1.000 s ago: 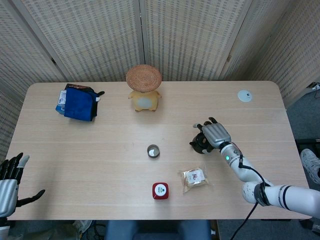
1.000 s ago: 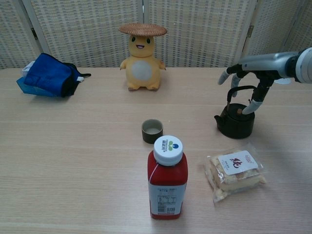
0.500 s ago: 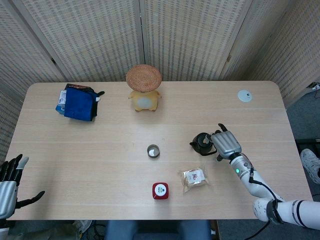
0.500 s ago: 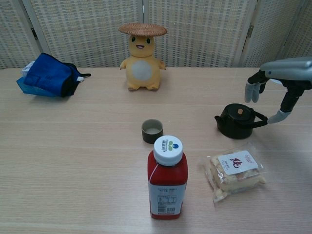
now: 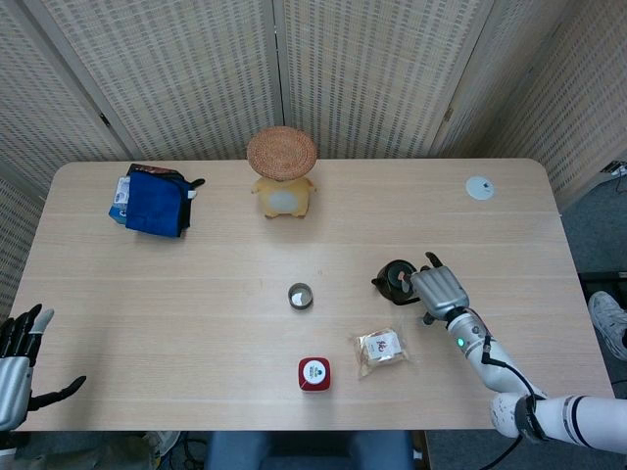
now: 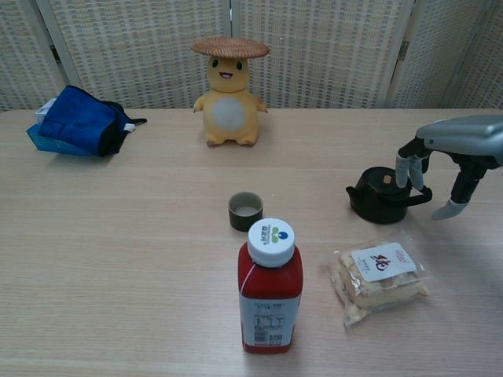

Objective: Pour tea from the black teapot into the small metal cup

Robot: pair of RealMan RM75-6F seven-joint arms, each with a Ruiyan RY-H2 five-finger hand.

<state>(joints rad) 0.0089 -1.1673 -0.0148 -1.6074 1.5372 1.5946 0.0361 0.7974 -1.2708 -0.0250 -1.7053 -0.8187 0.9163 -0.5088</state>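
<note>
Still at the reaching stage, by the look of it; no pouring yet. Black teapot [image 6: 383, 195] upright on the table [image 5: 196, 294], right of centre, spout turned toward the small metal cup [image 6: 245, 210], handle lying out on the far side from the cup. Cup well apart from the pot, near the table's middle, just behind the red bottle [image 6: 269, 287]; impossible to tell from either view whether anything was in it. Right hand [image 6: 445, 157] poised at the pot's handle side, fingers [image 6: 406, 167] apart and curved downward, some of them over or against the pot's rim, thumb out beyond the handle; contact not certain, and no closed grip to be seen. Left hand [image 5: 18, 352] parked at the near left table edge, fingers spread, holding nothing. Snack packet [image 6: 380, 272] just in front of the pot. Left to do, on this judgement: closing on the handle, lifting, carrying across to the cup, tipping.
</note>
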